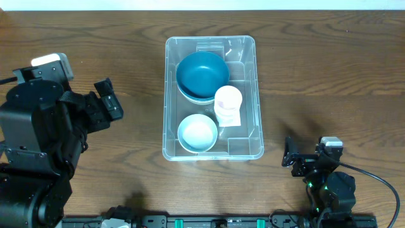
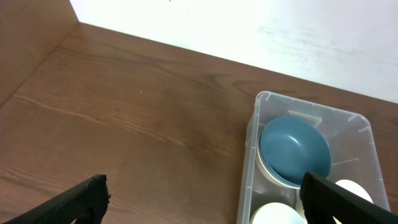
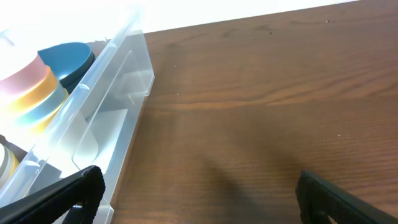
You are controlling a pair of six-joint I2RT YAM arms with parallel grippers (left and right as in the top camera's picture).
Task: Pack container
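The clear plastic container (image 1: pixel 168 95) stands at the table's middle. Inside are a dark blue bowl (image 1: pixel 202 74) at the far end, a light blue bowl (image 1: pixel 197 132) at the near end, and a stack of pale cups (image 1: pixel 228 104) beside them. My left gripper (image 1: pixel 109 99) is open and empty, left of the container; in its wrist view (image 2: pixel 202 199) the container (image 2: pixel 249 162) lies at the right. My right gripper (image 1: pixel 292 156) is open and empty, right of the container's near corner. The right wrist view (image 3: pixel 196 196) shows the container's wall (image 3: pixel 115 81) at the left.
Brown wooden table (image 1: pixel 316 69) all round the container. A white wall (image 2: pixel 249 25) runs along the far table edge. The arm bases sit at the near left and near right.
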